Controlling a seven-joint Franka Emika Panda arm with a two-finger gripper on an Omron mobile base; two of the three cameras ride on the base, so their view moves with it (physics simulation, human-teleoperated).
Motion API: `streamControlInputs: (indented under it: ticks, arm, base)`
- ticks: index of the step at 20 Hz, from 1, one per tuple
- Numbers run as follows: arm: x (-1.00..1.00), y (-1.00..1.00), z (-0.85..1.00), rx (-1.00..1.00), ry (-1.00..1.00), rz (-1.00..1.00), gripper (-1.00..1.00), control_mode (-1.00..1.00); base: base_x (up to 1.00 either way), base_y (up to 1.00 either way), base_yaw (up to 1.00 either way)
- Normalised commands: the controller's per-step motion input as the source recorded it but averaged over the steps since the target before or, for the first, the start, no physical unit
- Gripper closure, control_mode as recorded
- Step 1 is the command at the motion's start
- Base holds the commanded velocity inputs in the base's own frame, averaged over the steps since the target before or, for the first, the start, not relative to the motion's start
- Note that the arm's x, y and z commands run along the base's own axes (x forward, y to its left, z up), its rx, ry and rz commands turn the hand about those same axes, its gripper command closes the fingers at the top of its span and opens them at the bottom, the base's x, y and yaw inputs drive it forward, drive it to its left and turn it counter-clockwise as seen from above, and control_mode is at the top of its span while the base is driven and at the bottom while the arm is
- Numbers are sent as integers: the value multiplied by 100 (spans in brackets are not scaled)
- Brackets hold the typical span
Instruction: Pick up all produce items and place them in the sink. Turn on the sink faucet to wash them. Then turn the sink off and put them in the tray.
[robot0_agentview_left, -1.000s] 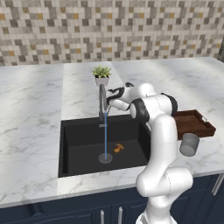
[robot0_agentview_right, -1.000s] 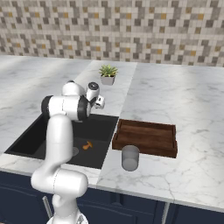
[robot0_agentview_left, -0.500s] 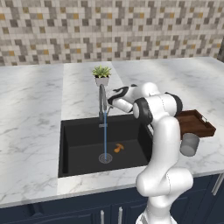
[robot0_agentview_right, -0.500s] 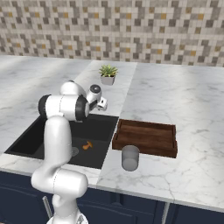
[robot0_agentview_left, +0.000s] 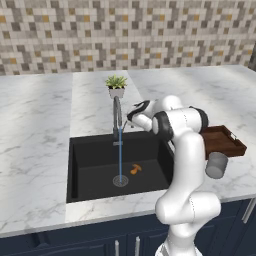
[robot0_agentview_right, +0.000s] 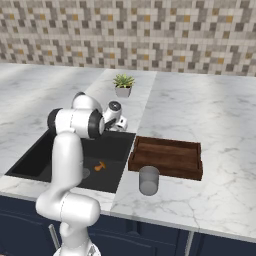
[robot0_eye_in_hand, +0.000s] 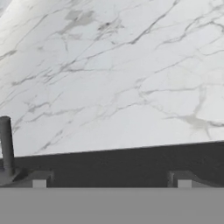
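A tiny orange-brown mushroom (robot0_agentview_left: 135, 169) (robot0_agentview_right: 100, 166) lies on the floor of the black sink (robot0_agentview_left: 90, 155) (robot0_agentview_right: 30, 160), just right of the drain. The silver faucet (robot0_agentview_left: 117, 117) runs a thin blue stream of water (robot0_agentview_left: 120, 162) onto the drain. My gripper (robot0_agentview_left: 131, 120) (robot0_agentview_right: 120, 124) (robot0_eye_in_hand: 111, 181) hovers open and empty at the sink's back rim, just right of the faucet's stem (robot0_eye_in_hand: 5, 142). In the hand view its fingertips (robot0_eye_in_hand: 39, 179) stand wide apart over the rim and the marble counter. The brown wooden tray (robot0_agentview_left: 222, 141) (robot0_agentview_right: 167, 157) lies empty on the counter right of the sink.
A grey cup (robot0_agentview_left: 216, 165) (robot0_agentview_right: 149, 180) stands in front of the tray near the counter's front edge. A small potted plant (robot0_agentview_left: 116, 85) (robot0_agentview_right: 123, 85) sits behind the faucet. A tiled wall closes the back of the marble counter.
My hand has shifted slightly right and lower near the faucet, jaws still open. Water keeps running and the mushroom has not moved.
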Motion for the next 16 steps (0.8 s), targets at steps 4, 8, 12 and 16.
streamControlInputs:
  ticks: [4, 8, 12, 16]
  arm:
    - [32, 0, -35, 0, 12, 0, -100, -100]
    - [43, 0, -22, 0, 9, 0, -100, -100]
    - [44, 1, -14, 0, 9, 0, -100, -100]
    - [28, 7, -25, 0, 13, 0, -100, -100]
  base:
    - [0, 0, 0]
    - [0, 0, 0]
    - [0, 0, 0]
    - [0, 0, 0]
